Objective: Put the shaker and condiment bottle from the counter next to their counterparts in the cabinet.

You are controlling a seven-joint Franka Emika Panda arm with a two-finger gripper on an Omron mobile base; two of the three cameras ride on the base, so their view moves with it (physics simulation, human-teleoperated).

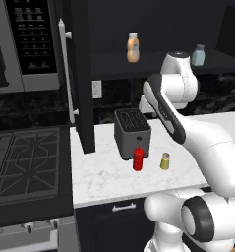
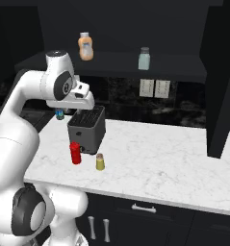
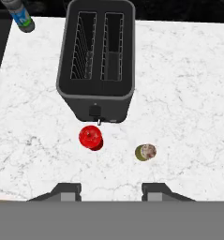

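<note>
**Kitchen desk: nothing moved yet**

Marble desk (image 1: 104, 184) lies under our pincer (image 3: 111, 191), which hangs high, open and empty. Below it stand the red bottle (image 3: 90, 137) and, just beside, the shaker (image 3: 145, 152), before a toaster (image 3: 96, 56). Up in the cabinet (image 2: 184, 65) wait their counterparts (image 2: 85, 46). Both moves remain, we judge.
</note>
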